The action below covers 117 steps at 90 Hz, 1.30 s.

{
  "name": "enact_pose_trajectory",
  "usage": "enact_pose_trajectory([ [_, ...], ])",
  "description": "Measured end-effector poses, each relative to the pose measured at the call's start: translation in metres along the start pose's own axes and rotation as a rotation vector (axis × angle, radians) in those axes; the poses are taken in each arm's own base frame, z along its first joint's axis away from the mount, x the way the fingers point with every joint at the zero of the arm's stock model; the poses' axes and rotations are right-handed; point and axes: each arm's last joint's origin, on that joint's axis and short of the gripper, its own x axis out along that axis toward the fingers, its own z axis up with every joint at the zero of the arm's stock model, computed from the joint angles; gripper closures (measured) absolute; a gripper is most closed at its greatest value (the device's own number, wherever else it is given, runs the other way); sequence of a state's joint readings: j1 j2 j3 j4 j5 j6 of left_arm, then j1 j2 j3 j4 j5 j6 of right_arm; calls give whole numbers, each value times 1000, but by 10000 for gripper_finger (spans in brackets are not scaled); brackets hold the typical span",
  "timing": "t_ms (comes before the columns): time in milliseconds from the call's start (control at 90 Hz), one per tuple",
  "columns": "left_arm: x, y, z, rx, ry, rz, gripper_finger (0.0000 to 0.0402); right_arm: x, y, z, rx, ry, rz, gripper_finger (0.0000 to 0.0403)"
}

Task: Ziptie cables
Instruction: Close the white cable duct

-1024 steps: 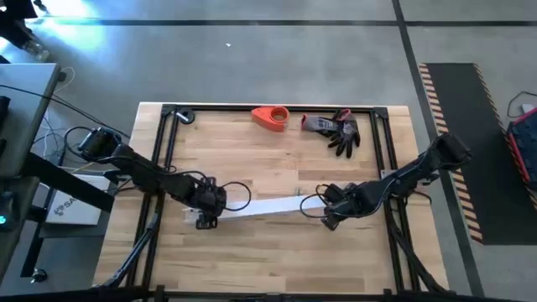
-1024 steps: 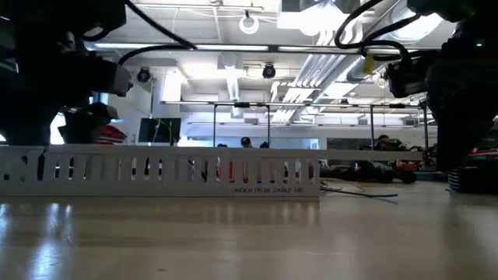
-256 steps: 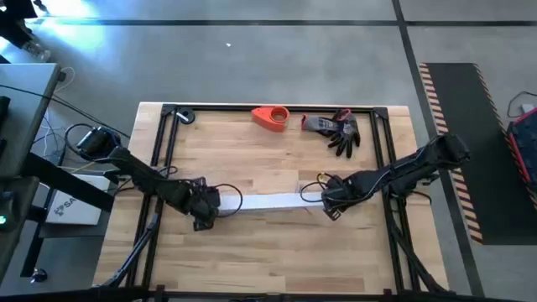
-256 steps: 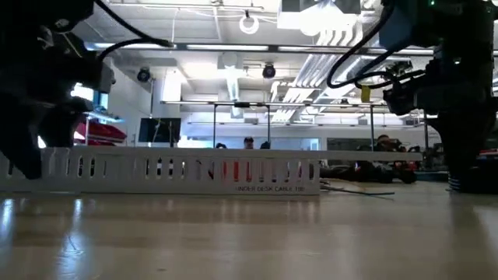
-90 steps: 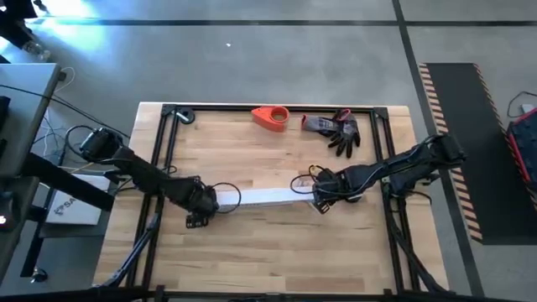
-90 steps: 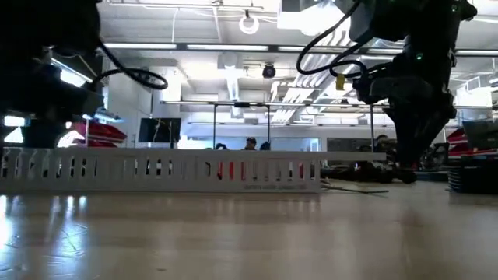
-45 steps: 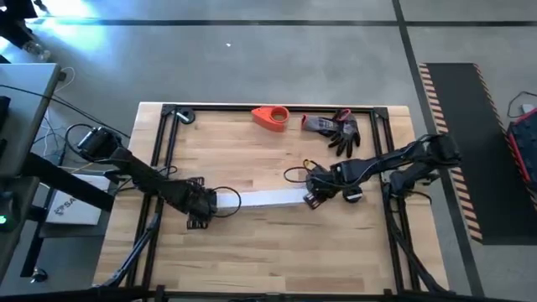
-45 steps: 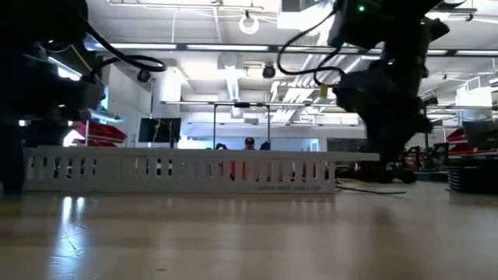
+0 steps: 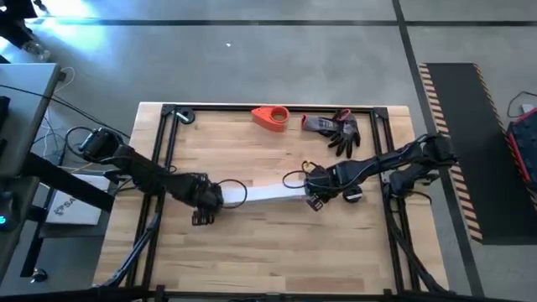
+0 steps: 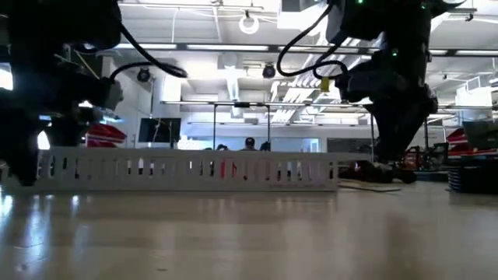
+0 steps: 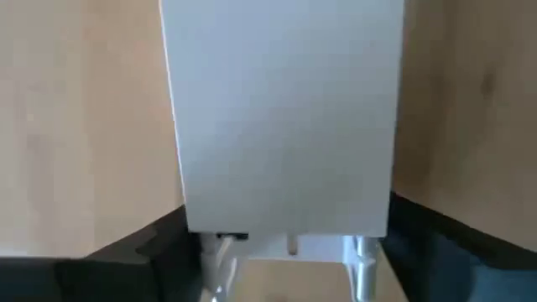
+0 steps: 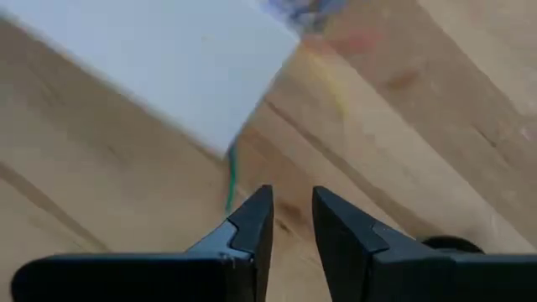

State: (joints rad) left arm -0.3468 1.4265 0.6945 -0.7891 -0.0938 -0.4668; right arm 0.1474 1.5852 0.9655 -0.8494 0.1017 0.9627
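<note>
A white slotted channel (image 9: pixel 264 195) lies flat across the middle of the table, standing on its long side (image 10: pixel 187 171) in the low view. My left gripper (image 9: pixel 207 201) is shut on its left end. My right gripper (image 9: pixel 312 200) hovers at the channel's right end (image 12: pixel 168 67), fingertips a narrow gap apart with nothing between them (image 12: pixel 291 210). Of the cables, only thin coloured strands (image 12: pixel 230 180) show on the wood beside that end; the rest is hidden. My left gripper holds the channel's left end (image 11: pixel 285 201) between its two fingers (image 11: pixel 164 243), one on each long side. The fingers lie along the channel, coming from the table's left. The channel rests on the table.
A red-orange object (image 9: pixel 270 117) and a black-and-grey glove (image 9: pixel 340 130) lie at the far edge. Black frame rails (image 9: pixel 164 159) run along the table's left, right and far sides. Bare wood lies toward the near edge.
My right gripper has gone toward the table's left edge, up to the channel's right end. My left gripper has gone a little toward the right with the channel's left end, and the channel has slid along the table that way.
</note>
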Motion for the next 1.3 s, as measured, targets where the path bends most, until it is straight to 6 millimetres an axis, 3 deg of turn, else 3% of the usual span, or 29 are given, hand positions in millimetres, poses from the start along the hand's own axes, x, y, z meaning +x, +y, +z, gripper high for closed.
enact_pose_trajectory([
  [111, 0, -3, -6, -28, 33, 2, 80, 1, -1, -3, -5, 10, -19, 332],
  [244, 6, -9, -15, -7, 25, 35, 88, 1, -1, -4, -16, 11, -22, 332],
  [578, 11, -15, -20, 70, -70, 91, 214, 3, -13, 11, 21, 9, -38, 332],
  [767, 12, -10, -14, 92, -108, 118, 214, 6, -3, 25, 30, -43, 119, 332],
  [900, 8, -9, -5, 99, -136, 127, 210, 6, -2, 25, 33, -54, 77, 332],
  [1033, 4, -6, 2, 91, -165, 139, 204, -8, -4, 18, 46, -21, -24, 332],
  [1300, 3, -1, 2, 53, -69, 23, 128, -14, 0, -3, -20, 41, -108, 332],
])
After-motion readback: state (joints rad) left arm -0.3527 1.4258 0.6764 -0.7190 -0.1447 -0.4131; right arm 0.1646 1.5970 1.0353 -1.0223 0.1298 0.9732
